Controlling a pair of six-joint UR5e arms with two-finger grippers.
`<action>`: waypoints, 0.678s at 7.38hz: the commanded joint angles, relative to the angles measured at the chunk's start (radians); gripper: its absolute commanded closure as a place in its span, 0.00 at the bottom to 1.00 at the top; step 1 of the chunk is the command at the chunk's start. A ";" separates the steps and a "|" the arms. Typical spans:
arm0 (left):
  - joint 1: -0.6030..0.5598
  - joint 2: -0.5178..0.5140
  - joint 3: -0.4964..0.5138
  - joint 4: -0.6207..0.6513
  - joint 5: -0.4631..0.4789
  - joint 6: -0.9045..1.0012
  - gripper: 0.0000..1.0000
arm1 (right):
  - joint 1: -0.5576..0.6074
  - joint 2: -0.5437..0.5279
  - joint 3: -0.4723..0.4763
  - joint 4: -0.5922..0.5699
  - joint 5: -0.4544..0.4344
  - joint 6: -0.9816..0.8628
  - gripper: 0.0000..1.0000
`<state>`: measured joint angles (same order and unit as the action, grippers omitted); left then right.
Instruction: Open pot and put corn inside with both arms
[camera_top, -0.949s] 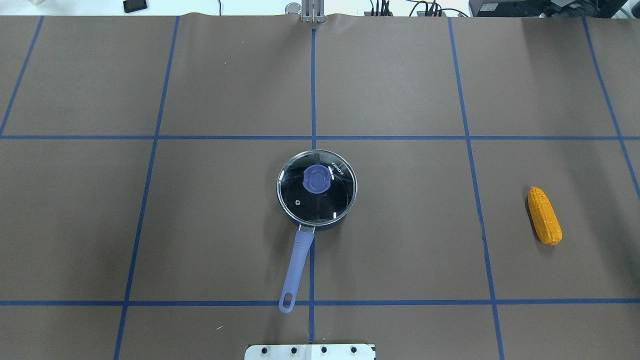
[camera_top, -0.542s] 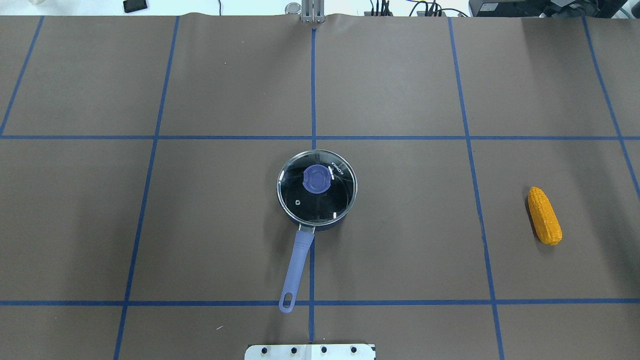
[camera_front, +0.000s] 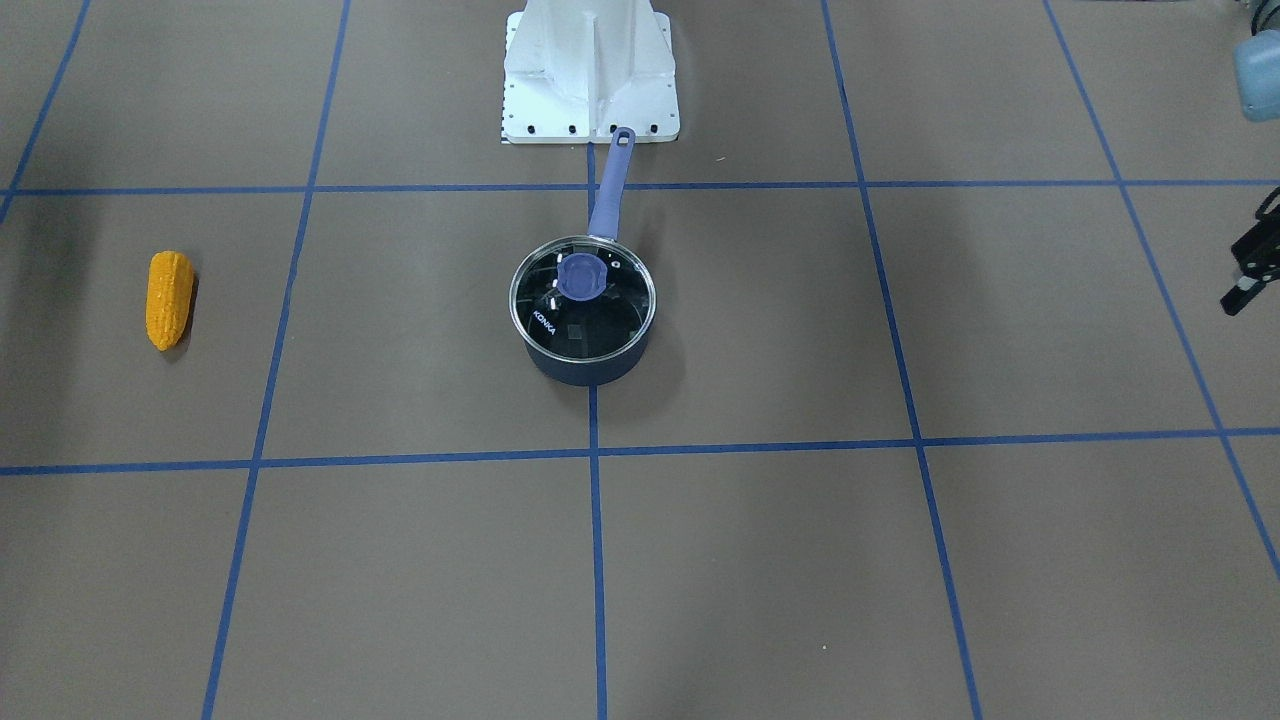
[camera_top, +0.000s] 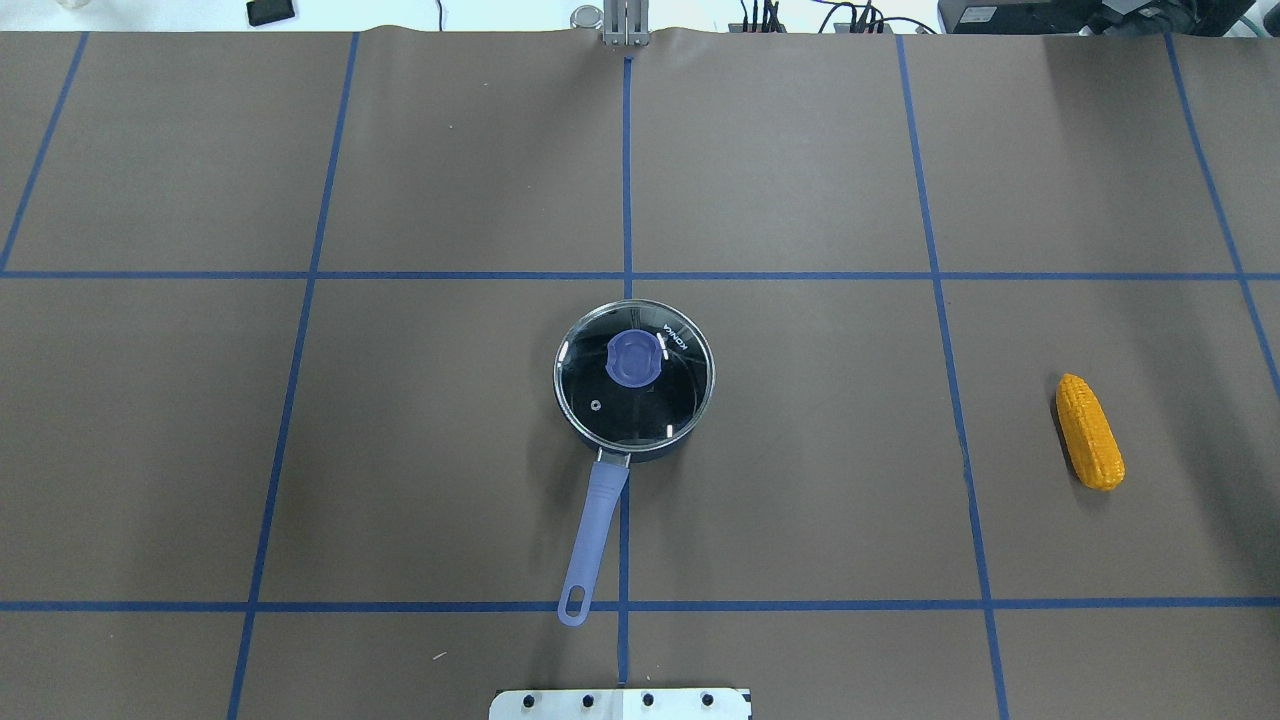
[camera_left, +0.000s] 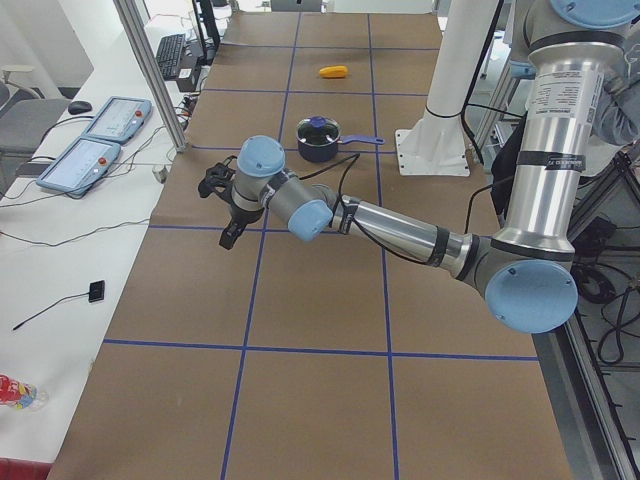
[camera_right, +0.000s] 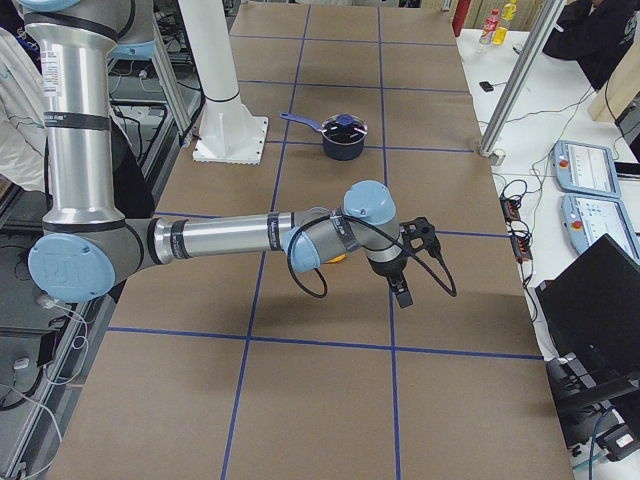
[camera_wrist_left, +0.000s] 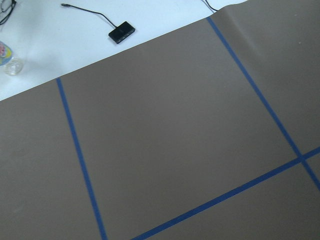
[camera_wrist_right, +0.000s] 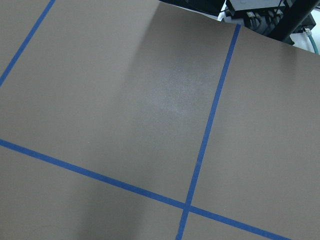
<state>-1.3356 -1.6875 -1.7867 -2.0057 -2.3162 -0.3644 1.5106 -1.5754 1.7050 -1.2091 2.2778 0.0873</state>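
The pot (camera_front: 590, 368) stood at the middle of the table (camera_front: 900, 560), its glass lid (camera_front: 600, 320) seated, handle toward the robot's base; the corn (camera_front: 168, 298) lay flat, well apart, on the robot's right. The left gripper (camera_left: 222, 205) hung over the table's left end, the right gripper (camera_right: 408, 262) over its right end; whether either was released or clenched could not be told.
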 joint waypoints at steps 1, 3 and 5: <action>0.247 -0.062 -0.072 -0.004 0.139 -0.422 0.02 | -0.049 0.003 0.002 0.000 -0.003 0.046 0.00; 0.472 -0.186 -0.077 0.051 0.277 -0.640 0.01 | -0.049 0.003 0.002 0.002 -0.001 0.046 0.00; 0.620 -0.408 -0.091 0.357 0.399 -0.682 0.01 | -0.050 0.002 0.002 0.003 0.000 0.046 0.00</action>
<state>-0.8170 -1.9681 -1.8677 -1.8166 -2.0023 -1.0109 1.4619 -1.5733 1.7073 -1.2071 2.2767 0.1331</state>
